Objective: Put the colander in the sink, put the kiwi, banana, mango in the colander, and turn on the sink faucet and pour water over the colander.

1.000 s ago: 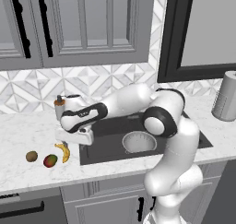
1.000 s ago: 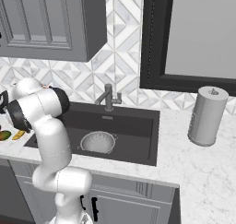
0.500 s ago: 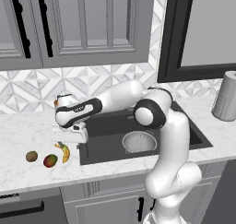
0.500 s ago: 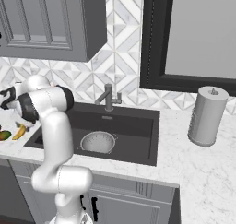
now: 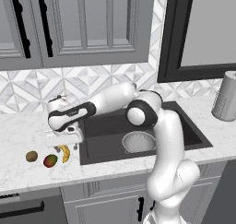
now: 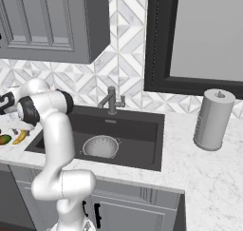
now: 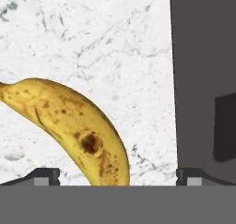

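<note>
left to right on the white marble counter [image 5: 18, 140]: small brown fuzzy kiwi [image 5: 31, 156], red-green oval mango [image 5: 50, 161], curved yellow spotted banana [image 5: 64, 153] directly beneath the fingers [image 5: 64, 141], spread wide, gripping nothing. likely light, soft-skinned, bruisable; best pinched across the thick middle. unmoved left of the dark sink [image 5: 106, 147] since half a second ago.

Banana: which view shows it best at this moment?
The hand view: the banana lies large on the marble counter, brown spots plain, between the open claw tips. In the left base view it is a small yellow curve partly under the claw. In the right base view most of it shows, small, near the left edge.
</note>
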